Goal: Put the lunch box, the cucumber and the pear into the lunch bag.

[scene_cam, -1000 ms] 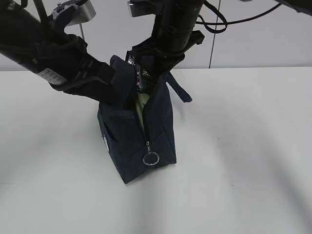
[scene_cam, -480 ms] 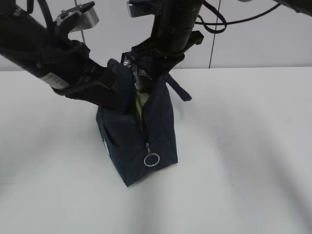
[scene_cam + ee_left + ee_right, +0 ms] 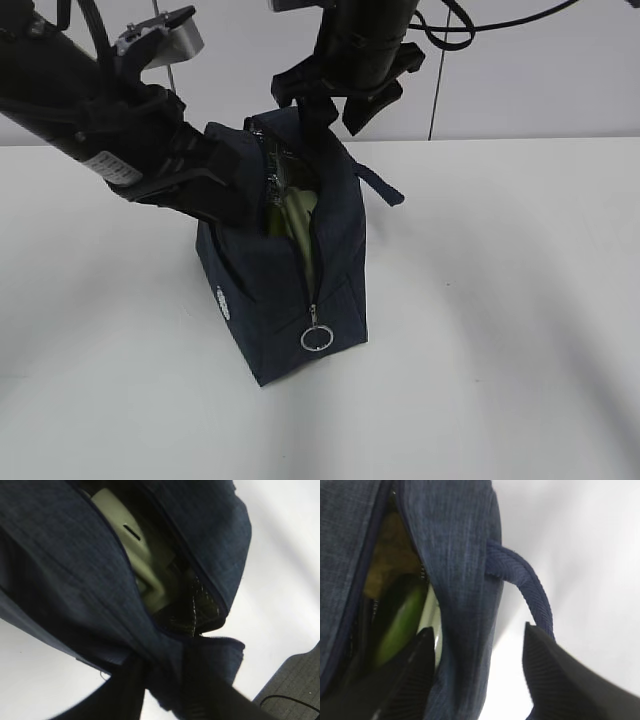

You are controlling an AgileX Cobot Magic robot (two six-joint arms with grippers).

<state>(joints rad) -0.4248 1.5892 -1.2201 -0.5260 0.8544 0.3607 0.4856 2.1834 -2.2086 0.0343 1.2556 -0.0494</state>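
On the white table [image 3: 500, 350]: lunch bag [image 3: 270, 290] stands upright, zipper open along its top.
Inside the bag: lunch box [image 3: 132, 555] with pale green lid, cucumber [image 3: 400, 625] beside it; pear not made out.
Left gripper [image 3: 160, 685]: opening, letting go of the bag's rim fabric.
Right gripper [image 3: 477, 675]: jaws spread, empty, just above the bag, straddling its wall near the loop handle [image 3: 525, 590].

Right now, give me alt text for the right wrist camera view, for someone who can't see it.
An open dark navy fabric lunch bag fills the view, with a smooth green cucumber lying inside beside something yellowish. The right gripper stands open, its black fingers straddling the bag's wall near the loop handle.
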